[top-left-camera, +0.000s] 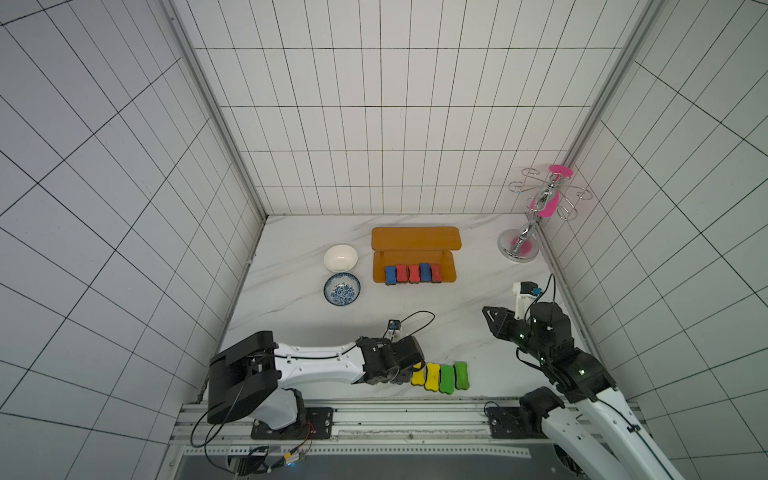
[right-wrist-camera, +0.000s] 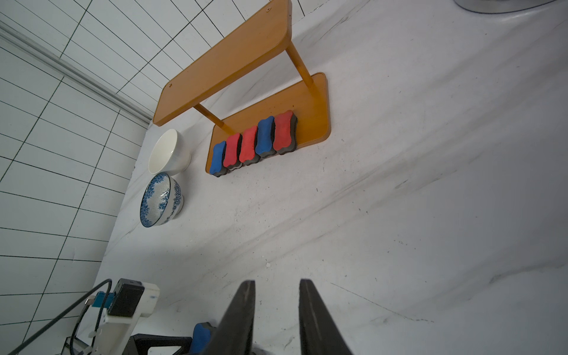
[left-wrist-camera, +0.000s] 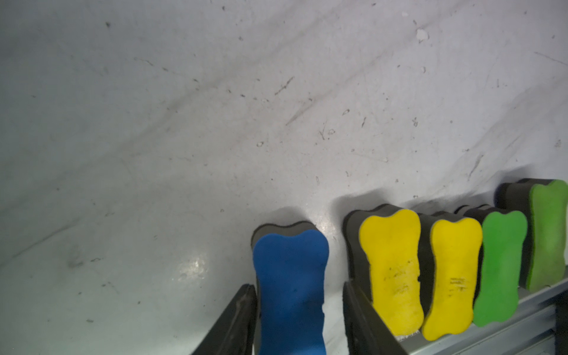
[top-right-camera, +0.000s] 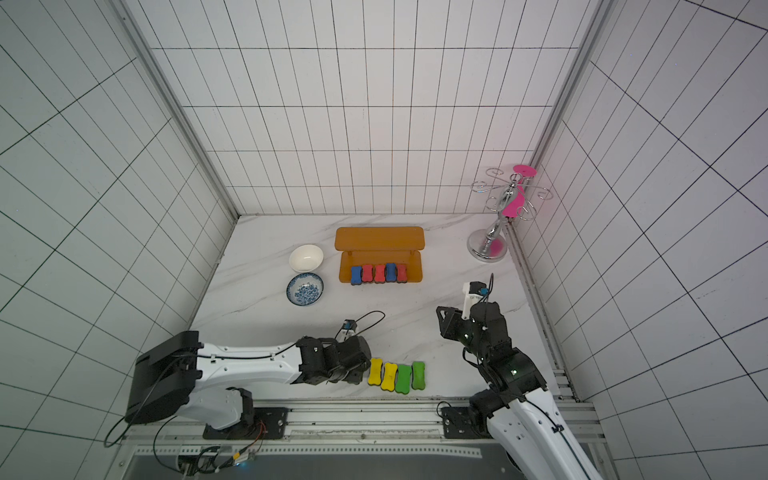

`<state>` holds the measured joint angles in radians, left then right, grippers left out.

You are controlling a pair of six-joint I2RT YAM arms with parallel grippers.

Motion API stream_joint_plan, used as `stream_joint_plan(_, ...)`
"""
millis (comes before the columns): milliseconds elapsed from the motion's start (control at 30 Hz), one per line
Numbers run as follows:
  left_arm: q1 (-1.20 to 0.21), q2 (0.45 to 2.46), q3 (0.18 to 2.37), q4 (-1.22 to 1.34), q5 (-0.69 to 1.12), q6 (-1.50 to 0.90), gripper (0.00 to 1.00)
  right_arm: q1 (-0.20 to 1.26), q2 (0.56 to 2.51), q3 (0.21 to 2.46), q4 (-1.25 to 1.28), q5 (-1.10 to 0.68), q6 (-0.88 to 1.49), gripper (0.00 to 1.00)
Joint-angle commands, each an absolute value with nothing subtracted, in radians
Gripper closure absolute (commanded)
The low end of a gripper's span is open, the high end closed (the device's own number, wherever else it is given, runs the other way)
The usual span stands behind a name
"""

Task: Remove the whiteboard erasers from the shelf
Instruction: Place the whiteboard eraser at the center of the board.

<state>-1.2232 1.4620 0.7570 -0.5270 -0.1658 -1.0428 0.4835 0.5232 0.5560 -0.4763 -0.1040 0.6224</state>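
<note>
Snagging risk: left gripper (left-wrist-camera: pixel 298 285), slightly open astride the blue eraser (left-wrist-camera: pixel 290 307) at the tabletop (left-wrist-camera: pixel 153 153)'s near edge, could drag it when rising.

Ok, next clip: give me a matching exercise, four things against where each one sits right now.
Things:
1. red erasers
2. yellow erasers
3. white bowl
4. cup rack

Places:
A. far corner of the table
B. beside the green erasers, close to the left hand
C. lower board of the shelf
D. beside the shelf, next to the patterned bowl

Pairs: 1-C, 2-B, 3-D, 4-A
</note>
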Motion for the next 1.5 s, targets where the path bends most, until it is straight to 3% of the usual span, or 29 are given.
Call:
stream_joint_plan(0,-1.229,1.480,0.774,-0.516,-0.181,-1.047,0.55,0.476,0.515,0.545,-0.460,-0.097,0.621,0.72)
stream_joint_plan(200,-1.229,1.509,0.790,-0.515,-0.175,-1.046,0.63,0.477,0.500,0.540,-0.468,-0.097,0.621,0.71)
stream_joint_plan(800,-1.229,1.513,0.809,-0.520,-0.186,-1.044,0.64,0.477,0.489,0.537,-0.477,-0.091,0.616,0.71)
stream_joint_plan(1333,-1.229,1.411,0.834,-0.613,-0.271,-1.032,0.49,0.477,0.497,0.532,-0.457,-0.086,0.610,0.71)
stream_joint_plan(1467,-1.152,1.318,0.874,-0.642,-0.269,-0.960,0.47,0.477,0.556,0.539,-0.392,-0.081,0.598,0.69)
